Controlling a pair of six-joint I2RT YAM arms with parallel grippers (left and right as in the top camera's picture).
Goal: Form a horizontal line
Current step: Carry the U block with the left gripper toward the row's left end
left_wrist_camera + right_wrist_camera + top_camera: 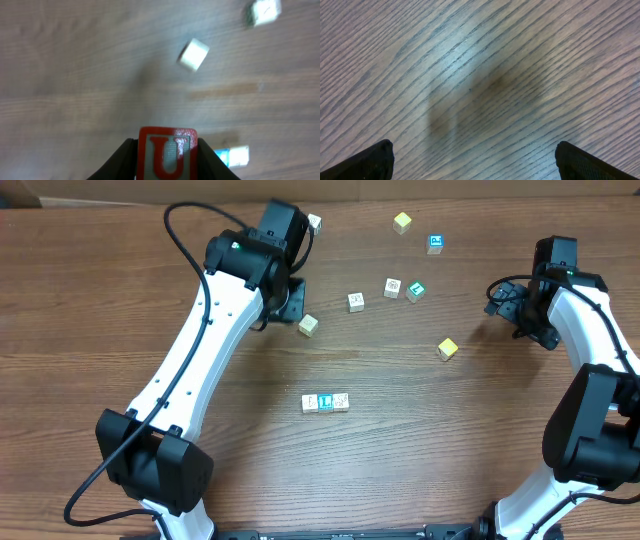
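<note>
The horizontal line (pixel 325 402) is a row of three touching letter cubes at the table's middle front, with a blue "L" face in the centre. Part of it shows in the left wrist view (pixel 235 156). My left gripper (pixel 305 227) is raised at the back of the table, far from the row. It is shut on a cube with a red "U" face (pixel 167 156), which is hidden in the overhead view (pixel 314 222). My right gripper (pixel 503 297) is open and empty over bare wood (pixel 480 90) at the right.
Loose cubes lie behind the row: a pale one (pixel 308 325) (pixel 193 54), a tan one (pixel 355 302) (pixel 263 12), another tan one (pixel 392 287), a teal one (pixel 416 291), a blue one (pixel 435 244), and yellow ones (pixel 402 222) (pixel 447 349).
</note>
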